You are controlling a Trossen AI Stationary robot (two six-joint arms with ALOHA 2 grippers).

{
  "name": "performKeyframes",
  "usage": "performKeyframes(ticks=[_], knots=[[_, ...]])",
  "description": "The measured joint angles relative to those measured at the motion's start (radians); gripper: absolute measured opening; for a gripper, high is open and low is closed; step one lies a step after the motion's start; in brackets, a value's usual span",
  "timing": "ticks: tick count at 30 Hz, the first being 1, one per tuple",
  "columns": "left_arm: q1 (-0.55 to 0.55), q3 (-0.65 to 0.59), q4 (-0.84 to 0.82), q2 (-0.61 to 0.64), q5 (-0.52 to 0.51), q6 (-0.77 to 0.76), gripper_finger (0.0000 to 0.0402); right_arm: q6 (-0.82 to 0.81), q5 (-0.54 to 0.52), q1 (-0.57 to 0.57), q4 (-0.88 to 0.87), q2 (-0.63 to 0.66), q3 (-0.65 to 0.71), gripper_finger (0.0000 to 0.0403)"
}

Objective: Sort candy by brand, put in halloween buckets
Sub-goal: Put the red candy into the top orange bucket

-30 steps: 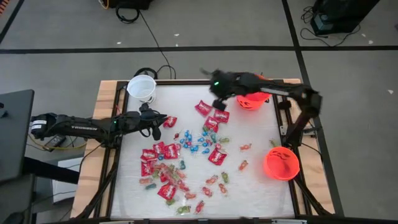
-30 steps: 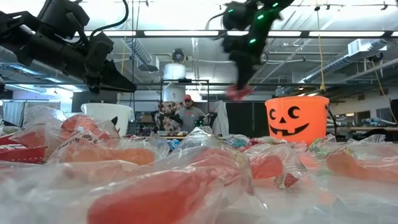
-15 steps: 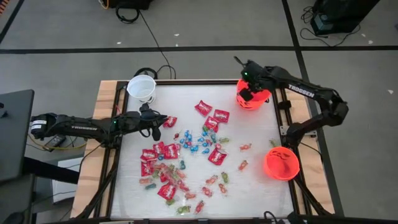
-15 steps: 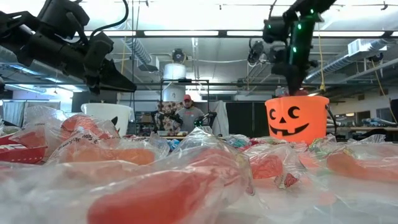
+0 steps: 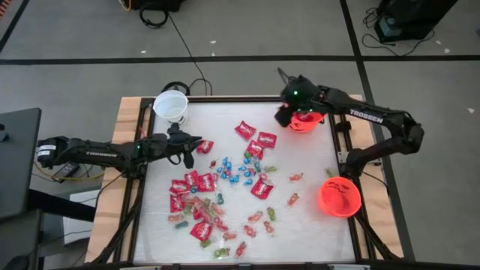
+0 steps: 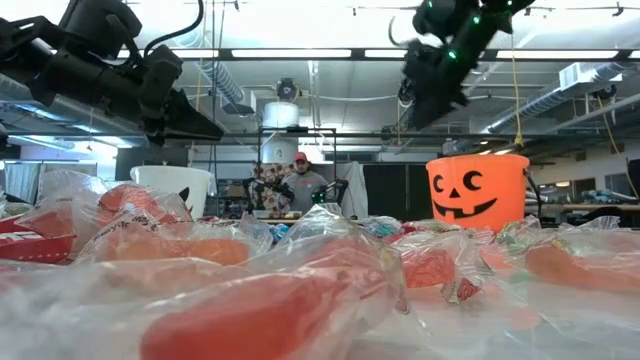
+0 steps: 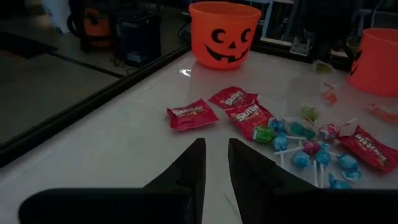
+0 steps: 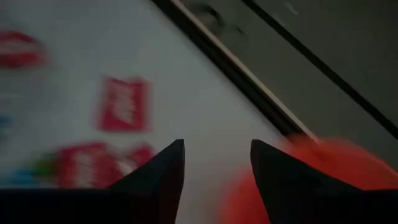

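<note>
The right gripper [image 5: 282, 114] hangs in the air just beside the orange bucket with the pumpkin face [image 5: 304, 121], at the far side of the table [image 5: 315, 225]. Its two fingers [image 8: 155, 177] are spread apart and there is nothing between them. Below this gripper, a little toward the middle of the table, lie three flat red candy packets [image 5: 245, 130].

The left gripper [image 5: 193, 140] hangs well above the table on the other side. Its fingers [image 7: 193, 165] are close together with only a thin gap, and they hold nothing. One red packet [image 5: 204, 146] lies just in front of its tips. The white bucket [image 5: 171, 106] stands near this gripper, at the table's far corner.

Most of the candy [image 5: 217, 195] lies in a loose heap between the two grippers and toward the near edge: red packets, blue lollipops [image 7: 303, 158] and small green, orange and pink pieces. A second orange bucket [image 5: 339, 196] stands well apart from the right gripper, by the table's right edge.
</note>
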State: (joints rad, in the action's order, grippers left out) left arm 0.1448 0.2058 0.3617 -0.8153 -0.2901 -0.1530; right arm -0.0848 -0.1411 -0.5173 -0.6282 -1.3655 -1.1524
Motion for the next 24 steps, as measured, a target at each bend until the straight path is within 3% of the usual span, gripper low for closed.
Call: performKeyframes(ticks=[5,11,24], knots=[[0.0,0.0,0.017,-0.009,0.0,0.011,0.0076,0.004,0.014,0.097,0.164,-0.138,-0.001,0.0193],[0.0,0.0,0.011,-0.01,-0.005,0.014,0.0076,-0.027,0.016,0.131,0.31,-0.354,-0.001,0.0193],[0.0,0.0,-0.001,-0.015,-0.008,0.001,0.0076,-0.02,0.074,0.129,0.261,-0.643,-0.168,0.0193]])
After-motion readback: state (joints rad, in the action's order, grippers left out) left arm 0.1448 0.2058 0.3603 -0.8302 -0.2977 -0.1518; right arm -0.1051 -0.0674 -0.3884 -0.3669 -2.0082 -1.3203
